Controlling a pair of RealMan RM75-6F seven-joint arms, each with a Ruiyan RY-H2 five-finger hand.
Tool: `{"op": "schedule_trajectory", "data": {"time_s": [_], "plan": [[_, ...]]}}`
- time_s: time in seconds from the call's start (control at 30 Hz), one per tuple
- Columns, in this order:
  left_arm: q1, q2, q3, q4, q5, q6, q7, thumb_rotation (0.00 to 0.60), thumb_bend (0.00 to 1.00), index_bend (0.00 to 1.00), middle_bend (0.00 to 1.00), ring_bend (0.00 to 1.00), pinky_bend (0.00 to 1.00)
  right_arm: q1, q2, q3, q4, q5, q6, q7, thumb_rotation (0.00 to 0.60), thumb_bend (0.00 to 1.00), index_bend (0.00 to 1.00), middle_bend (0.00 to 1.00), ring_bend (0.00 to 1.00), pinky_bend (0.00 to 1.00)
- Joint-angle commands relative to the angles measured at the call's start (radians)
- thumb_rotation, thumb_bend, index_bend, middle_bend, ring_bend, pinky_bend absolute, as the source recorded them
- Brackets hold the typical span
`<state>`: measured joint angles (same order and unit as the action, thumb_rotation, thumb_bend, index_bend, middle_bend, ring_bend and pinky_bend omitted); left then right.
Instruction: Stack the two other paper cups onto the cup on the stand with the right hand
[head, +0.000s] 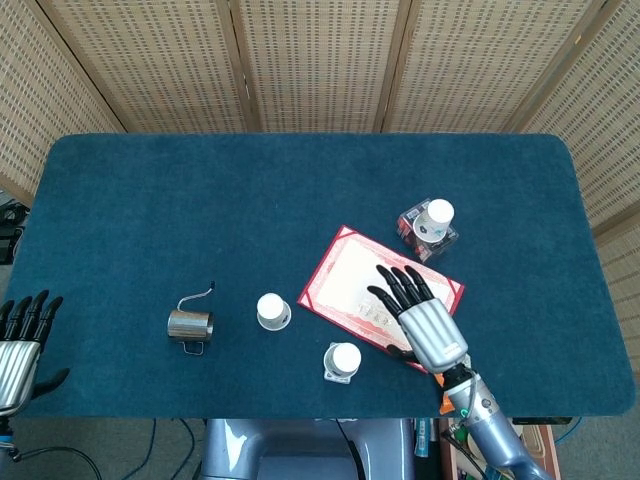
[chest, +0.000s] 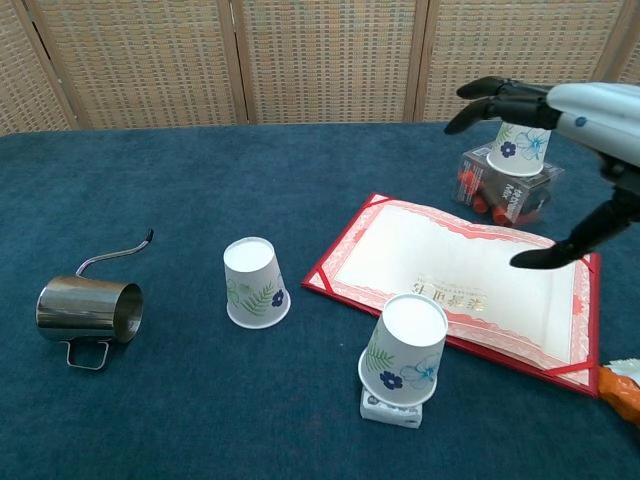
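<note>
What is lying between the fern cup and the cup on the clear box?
The red certificate folder lies between the fern cup and the cup on the clear box; both views show it.

My rig's look, quick rundown: right hand (head: 425, 322) has ribbed silver metal back with glossy black fingers (head: 398, 288). Small green light on wrist below it, grey forearm tube. Left hand (head: 18, 340) same build, silver shell with black fingers. Chest cam shows right hand (chest: 570, 110) as pale silver-white.
</note>
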<state>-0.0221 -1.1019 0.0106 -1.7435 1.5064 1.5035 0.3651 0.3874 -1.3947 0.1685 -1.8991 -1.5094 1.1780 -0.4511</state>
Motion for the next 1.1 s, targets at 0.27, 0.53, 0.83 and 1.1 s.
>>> {"op": "schedule_trajectory", "data": {"time_s": [0.27, 0.53, 0.83, 1.1], "plan": [[-0.003, -0.004, 0.002, 0.002, 0.0, -0.007, 0.004, 0.6, 0.18, 0.0, 0.0, 0.0, 0.0, 0.11, -0.102, 0.066, -0.001, 0.171, -0.088, -0.136, 0.6, 0.1, 0.21, 0.0, 0.0, 0.0], [0.002, -0.005, 0.011, 0.01, 0.0, -0.008, 0.002, 0.6, 0.18, 0.0, 0.0, 0.0, 0.0, 0.196, -0.176, 0.099, 0.015, 0.293, -0.12, -0.223, 0.6, 0.1, 0.21, 0.0, 0.0, 0.0], [-0.005, 0.0, 0.007, 0.012, -0.003, -0.017, -0.017, 0.6, 0.18, 0.0, 0.0, 0.0, 0.0, 0.296, -0.28, 0.128, 0.069, 0.403, -0.124, -0.289, 0.6, 0.1, 0.25, 0.0, 0.0, 0.0], [-0.007, 0.0, 0.004, 0.018, -0.001, -0.016, -0.033, 0.6, 0.18, 0.0, 0.0, 0.0, 0.0, 0.357, -0.344, 0.127, 0.136, 0.468, -0.117, -0.303, 0.6, 0.1, 0.25, 0.0, 0.0, 0.0]]}}
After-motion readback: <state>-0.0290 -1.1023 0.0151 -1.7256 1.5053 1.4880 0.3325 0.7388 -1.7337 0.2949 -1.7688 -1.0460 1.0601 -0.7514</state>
